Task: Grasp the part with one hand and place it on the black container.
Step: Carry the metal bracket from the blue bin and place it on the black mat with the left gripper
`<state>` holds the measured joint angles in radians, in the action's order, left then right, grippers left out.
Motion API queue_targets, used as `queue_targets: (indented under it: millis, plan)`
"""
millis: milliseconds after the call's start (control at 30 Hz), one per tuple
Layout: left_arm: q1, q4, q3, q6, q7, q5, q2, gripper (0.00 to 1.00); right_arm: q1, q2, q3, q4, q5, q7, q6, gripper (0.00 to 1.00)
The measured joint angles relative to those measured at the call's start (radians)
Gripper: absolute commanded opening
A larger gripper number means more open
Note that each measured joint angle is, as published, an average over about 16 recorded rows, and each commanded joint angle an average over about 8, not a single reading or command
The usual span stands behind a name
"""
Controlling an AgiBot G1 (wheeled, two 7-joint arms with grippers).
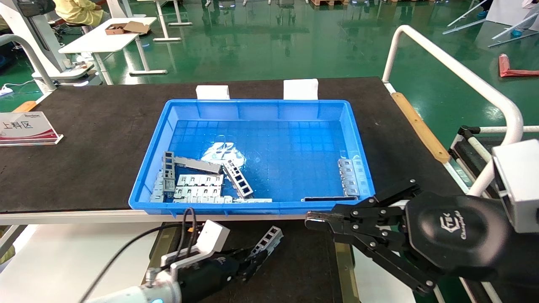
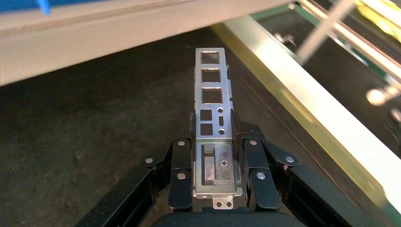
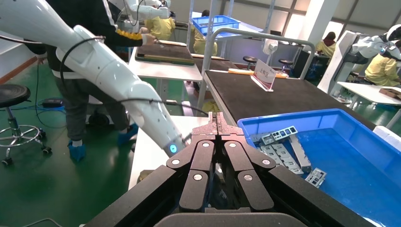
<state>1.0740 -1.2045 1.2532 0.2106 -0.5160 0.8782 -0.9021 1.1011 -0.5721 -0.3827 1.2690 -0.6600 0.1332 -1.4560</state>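
Left tool [image 2: 215, 165] clenched on the part [image 2: 213, 94] over the black container [image 1: 303, 269]; right tool [image 1: 313, 219] closed, empty.

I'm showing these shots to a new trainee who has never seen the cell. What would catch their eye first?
Probably the bright blue bin in the middle of the dark table, with grey metal pieces heaped in its near-left corner. Next, the left tool, low before the table over the black container, clamps the part, which points forward. The right tool hangs shut beside the bin's near-right corner.
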Motion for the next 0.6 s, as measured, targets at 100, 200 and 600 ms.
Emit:
queue_targets:
  millis: [100,200,600]
  plan:
    - [-0.001,0.03,0.038,-0.076,-0.048,-0.011,-0.043,0.0,0.0,0.0,0.0,0.0,0.0,0.0,0.0,0.0]
    - [0.0,0.058,0.079,-0.147,-0.089,-0.029,-0.083,0.0,0.0,0.0,0.0,0.0,0.0,0.0,0.0,0.0]
    - [0.031,0.135,0.253,-0.373,-0.172,-0.181,-0.206,0.0,0.0,0.0,0.0,0.0,0.0,0.0,0.0,0.0]
